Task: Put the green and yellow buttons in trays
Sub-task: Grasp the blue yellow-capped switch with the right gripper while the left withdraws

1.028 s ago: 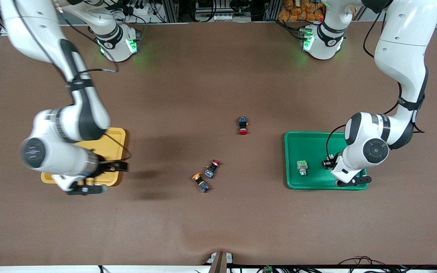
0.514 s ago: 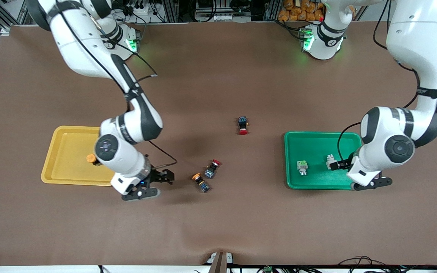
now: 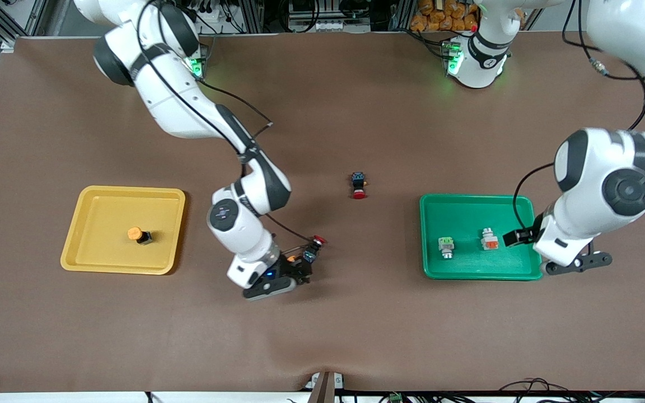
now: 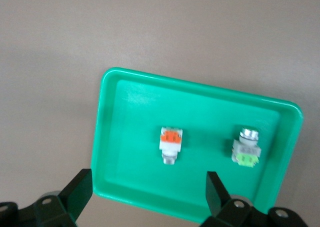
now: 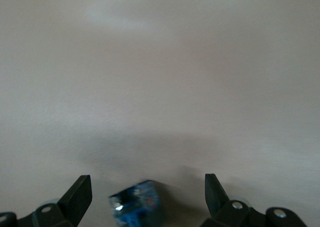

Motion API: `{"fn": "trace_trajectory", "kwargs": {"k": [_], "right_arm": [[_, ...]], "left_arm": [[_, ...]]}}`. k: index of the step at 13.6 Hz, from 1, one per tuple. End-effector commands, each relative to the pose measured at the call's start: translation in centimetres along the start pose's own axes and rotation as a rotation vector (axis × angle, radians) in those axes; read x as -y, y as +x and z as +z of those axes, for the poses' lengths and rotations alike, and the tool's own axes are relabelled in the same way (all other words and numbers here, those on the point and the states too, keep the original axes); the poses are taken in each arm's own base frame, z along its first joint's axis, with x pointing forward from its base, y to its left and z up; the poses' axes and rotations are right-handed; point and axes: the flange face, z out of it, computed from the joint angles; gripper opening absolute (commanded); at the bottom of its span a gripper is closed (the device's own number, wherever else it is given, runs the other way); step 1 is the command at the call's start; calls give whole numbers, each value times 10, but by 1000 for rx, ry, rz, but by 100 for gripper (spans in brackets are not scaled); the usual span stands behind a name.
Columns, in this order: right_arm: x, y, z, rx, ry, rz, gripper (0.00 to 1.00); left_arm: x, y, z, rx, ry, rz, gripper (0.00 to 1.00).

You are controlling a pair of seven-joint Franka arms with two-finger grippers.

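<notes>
The yellow tray [image 3: 93, 196] holds one yellow-orange capped button [image 3: 139, 235]. The green tray [image 3: 471, 200] holds two white-bodied buttons, one with a light-green block [image 3: 446, 247] and one with an orange block [image 3: 488, 239]. Both show in the left wrist view, green [image 4: 246, 151] and orange [image 4: 170, 143], in the tray [image 4: 130, 92]. My left gripper [image 3: 515, 237] [image 4: 147, 194] is open and empty over that tray's edge. My right gripper [image 3: 298, 267] [image 5: 147, 197] is open, low over the second yellow-capped button [image 3: 295, 258]. That button's blue body [image 5: 136, 207] lies between the fingers.
A red-capped black button [image 3: 314, 248] lies right beside my right gripper. Another red-capped button [image 3: 359, 185] lies mid-table, farther from the front camera. The brown table mat [image 3: 356, 336] stretches between the trays.
My right gripper left a yellow-capped button in the yellow tray and swung to the buttons at mid-table. My left gripper let go of the orange-block button and drew back toward the tray's edge.
</notes>
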Motion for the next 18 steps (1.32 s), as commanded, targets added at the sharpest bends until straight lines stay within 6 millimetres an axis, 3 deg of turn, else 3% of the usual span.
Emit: {"fn": "trace_trajectory", "kwargs": {"k": [1, 2, 3, 5, 8, 10, 12, 13, 15, 17, 18], "right_arm": [[20, 0, 8, -11, 23, -10, 100], [23, -5, 13, -3, 20, -19, 100], [23, -6, 14, -2, 19, -22, 100], [22, -9, 16, 15, 12, -23, 100], [28, -10, 14, 17, 12, -33, 100], [25, -10, 14, 20, 11, -35, 98], [22, -12, 13, 58, 3, -33, 55], [21, -14, 12, 93, -4, -34, 45], [18, -18, 9, 143, -16, -36, 39], [12, -25, 14, 163, -29, -53, 0], [11, -24, 12, 160, -28, -56, 0]], "left_arm": [[-9, -35, -74, -10, 1, 37, 100], [-13, -46, -90, 7, -3, 45, 100], [-15, -62, -119, -4, -29, 44, 100], [-9, -86, -158, -2, -42, 83, 100], [0, -115, -200, -22, -44, 145, 100], [19, -129, -223, -28, -48, 137, 100], [23, -153, -241, 2, -98, 172, 100], [21, -160, -248, 2, -133, 175, 100], [28, -154, -248, -2, -149, 162, 100], [34, -146, -242, -3, -148, 158, 100], [33, -144, -240, -4, -149, 158, 100]]}}
